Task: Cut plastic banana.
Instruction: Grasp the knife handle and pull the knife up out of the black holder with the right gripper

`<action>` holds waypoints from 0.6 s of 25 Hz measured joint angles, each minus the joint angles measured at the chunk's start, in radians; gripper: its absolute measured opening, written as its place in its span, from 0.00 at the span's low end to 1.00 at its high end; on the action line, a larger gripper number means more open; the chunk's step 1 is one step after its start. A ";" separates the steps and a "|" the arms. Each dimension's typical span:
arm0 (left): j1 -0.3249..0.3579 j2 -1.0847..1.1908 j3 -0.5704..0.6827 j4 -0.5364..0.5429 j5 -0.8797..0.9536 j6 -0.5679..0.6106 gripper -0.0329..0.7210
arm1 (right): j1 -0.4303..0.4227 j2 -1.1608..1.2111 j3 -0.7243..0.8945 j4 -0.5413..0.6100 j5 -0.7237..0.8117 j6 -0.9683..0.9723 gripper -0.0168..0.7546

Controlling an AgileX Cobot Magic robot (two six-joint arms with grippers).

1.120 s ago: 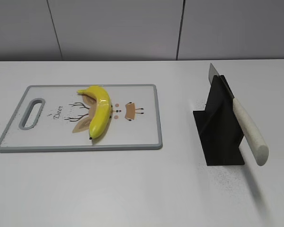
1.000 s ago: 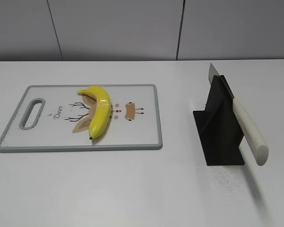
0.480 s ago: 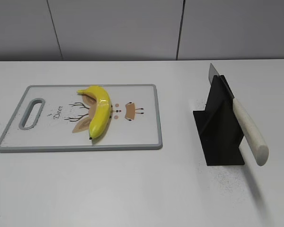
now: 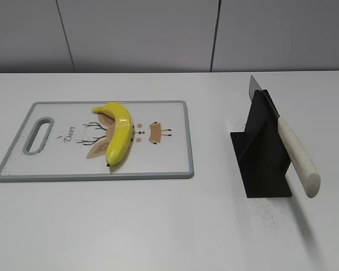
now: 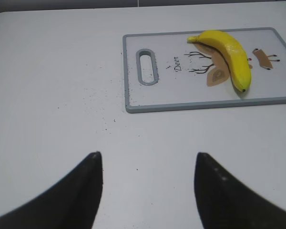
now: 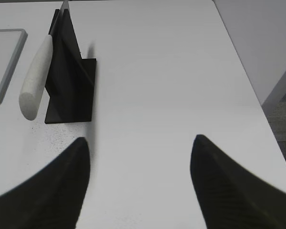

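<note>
A yellow plastic banana (image 4: 120, 131) lies on a white cutting board with a grey rim (image 4: 175, 169) at the table's left; both also show in the left wrist view, banana (image 5: 229, 52), board (image 5: 181, 106). A knife with a white handle (image 4: 298, 158) rests slanted in a black stand (image 4: 263, 158) at the right; the right wrist view shows the knife (image 6: 35, 81) and stand (image 6: 69, 90). My left gripper (image 5: 148, 160) is open and empty over bare table, short of the board. My right gripper (image 6: 140, 143) is open and empty, to the right of the stand. Neither gripper shows in the exterior view.
The white table's right edge (image 6: 257, 102) runs close beside the right gripper, with floor beyond. A grey wall (image 4: 158, 34) stands behind the table. The board has a handle slot (image 4: 38, 135) at its left end.
</note>
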 joint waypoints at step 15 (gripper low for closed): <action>0.000 0.000 0.000 0.000 0.000 0.000 0.83 | 0.000 0.066 -0.010 0.000 0.006 0.000 0.69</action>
